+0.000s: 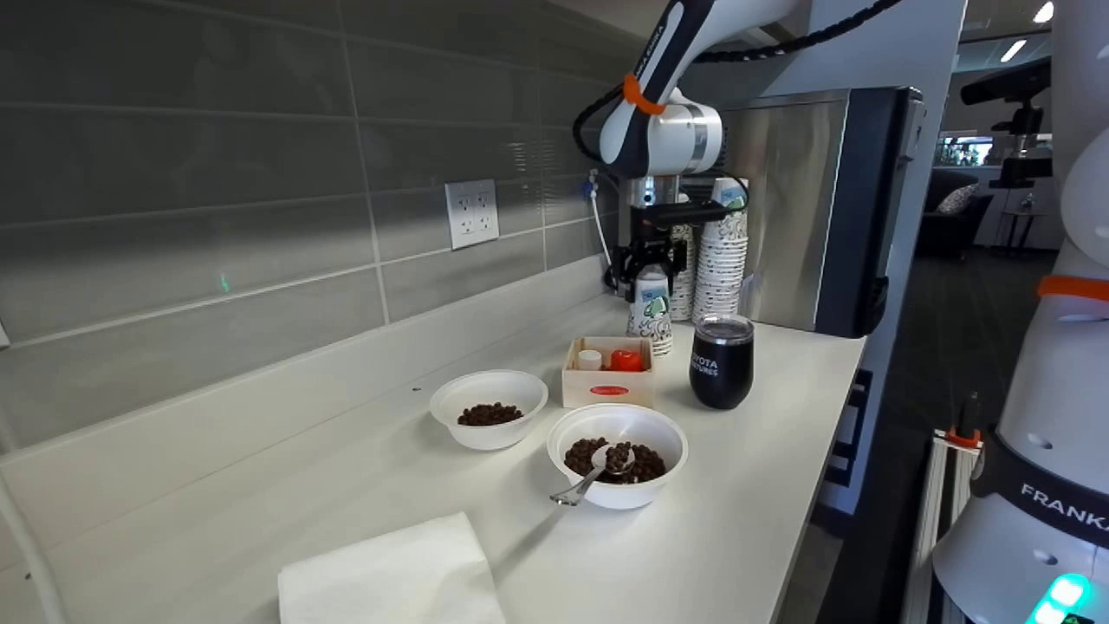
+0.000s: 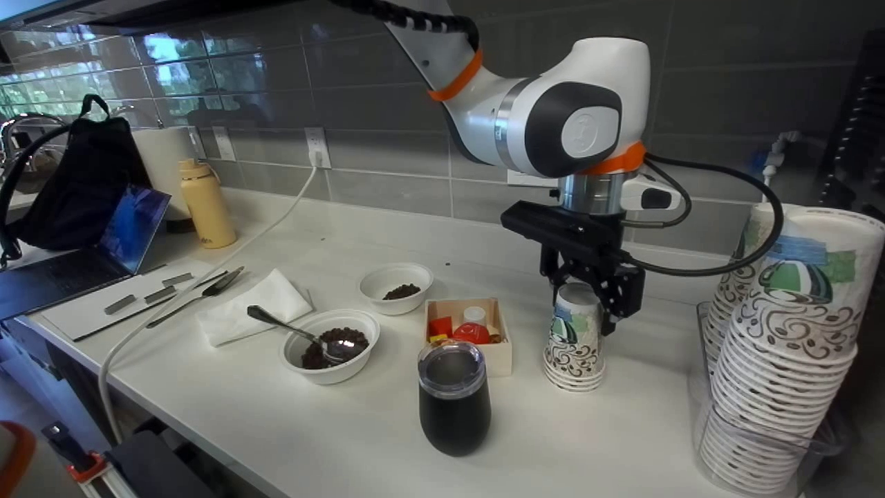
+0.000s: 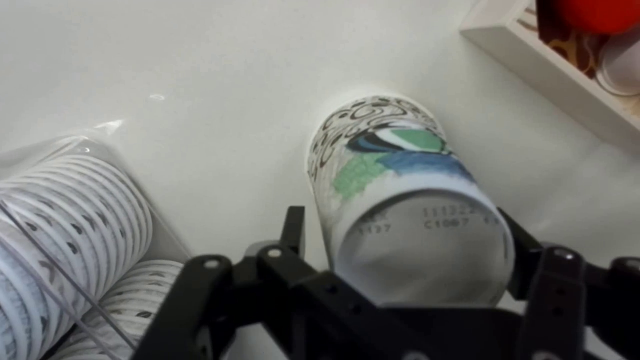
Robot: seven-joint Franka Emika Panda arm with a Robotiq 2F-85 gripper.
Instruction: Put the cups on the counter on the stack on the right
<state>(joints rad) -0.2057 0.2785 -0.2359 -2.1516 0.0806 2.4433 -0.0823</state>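
Observation:
The cups [image 1: 650, 325] are a short nested column standing upside down on the counter [image 1: 728, 494], with green and blue print; they also show in an exterior view [image 2: 574, 346] and the wrist view [image 3: 390, 150]. My gripper [image 2: 582, 312] is lowered over their top, one finger on each side. In the wrist view the gripper [image 3: 400, 225] is open: a gap shows at the left finger, while the right finger is against or very near the cup. The taller stack [image 2: 788, 346] stands upside down in a clear holder, also seen in an exterior view [image 1: 721, 269].
A shorter cup column [image 1: 683, 269] stands beside the stack. A dark tumbler [image 2: 454, 408] and a wooden box [image 2: 499, 356] stand near the cups. White bowls [image 1: 667, 490] hold dark cereal. A steel appliance [image 1: 788, 208] stands behind the stacks, and the tiled wall runs along the counter.

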